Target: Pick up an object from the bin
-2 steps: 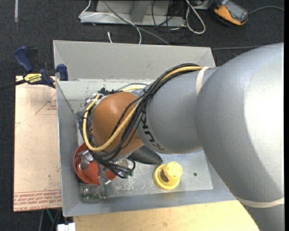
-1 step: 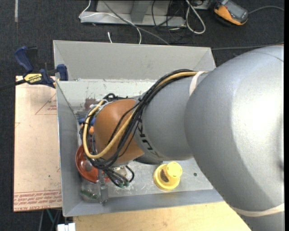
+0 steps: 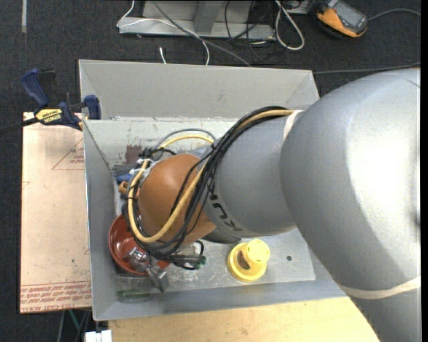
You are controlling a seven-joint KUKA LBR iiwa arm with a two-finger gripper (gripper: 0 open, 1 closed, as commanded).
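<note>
Fingers of the gripper (image 3: 151,268) half hidden under the wrist; spread or clenched, cannot tell. They sit at the rim of one red bowl (image 3: 120,247), in the bin's (image 3: 294,264) front-left corner. Bowl likely stiff, light, slick: pinch its rim. Also one yellow round lid (image 3: 249,260) by the front edge and one clear greenish scrap (image 3: 134,292).

A round yellow cap (image 3: 249,260) lies by itself, while farther back loose cables (image 3: 281,33) and an orange-and-black tool (image 3: 341,18) lie on the dark carpet (image 3: 53,33).
</note>
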